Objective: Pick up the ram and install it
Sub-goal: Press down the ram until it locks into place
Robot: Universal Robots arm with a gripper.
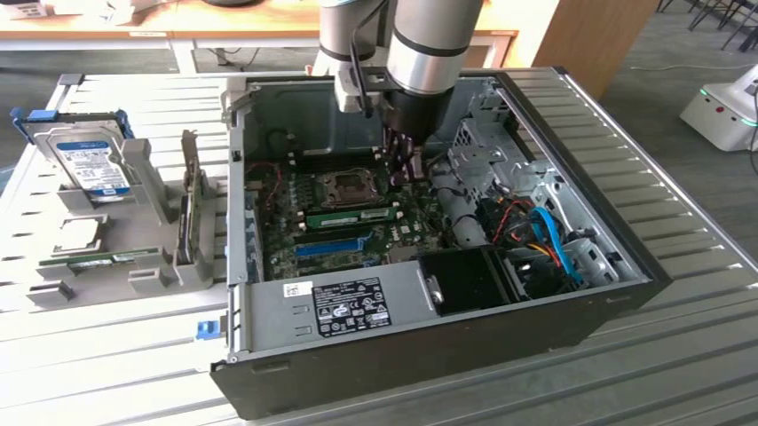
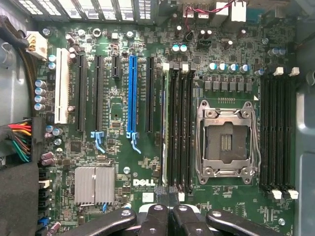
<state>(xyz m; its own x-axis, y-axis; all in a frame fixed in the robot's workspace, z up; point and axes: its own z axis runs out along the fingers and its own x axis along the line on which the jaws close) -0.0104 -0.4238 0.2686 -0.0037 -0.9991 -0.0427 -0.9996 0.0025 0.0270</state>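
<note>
Hovering inside the open black metal computer case [image 1: 474, 355], the arm's dark gripper [image 1: 403, 175] is pressing its fingers together with nothing gripped between them. In the wrist view the gripper [image 2: 170, 214] is showing its black fingertips [image 2: 183, 210] meeting.

The ram [image 1: 355, 216], a thin, long green circuit-board stick, is sitting on edge in the bank of black memory slots [image 2: 179, 128]. Seen from above, the ram [image 2: 163, 123] is lying between the long bright-blue plastic slot [image 2: 131, 93] and the silver-framed empty processor socket [image 2: 226, 142]. The gripper is hanging near it, over the green motherboard [image 2: 123, 162]; whether it is touching the stick cannot be told.

White lettering [image 2: 143, 182] on the board is reading "DELL". A white printed label [image 1: 346, 309] on the grey metal panel at the case's near edge is carrying black marks too small to read.

Toward the exterior view's left, a grey plastic fixture [image 1: 142, 177] on the slatted metal table [image 1: 663, 355] is holding a boxy silver hard drive [image 1: 89, 164]. Its blue-and-white label is unreadable. A second green stick [image 1: 101, 260] is standing on edge in the fixture.
</note>
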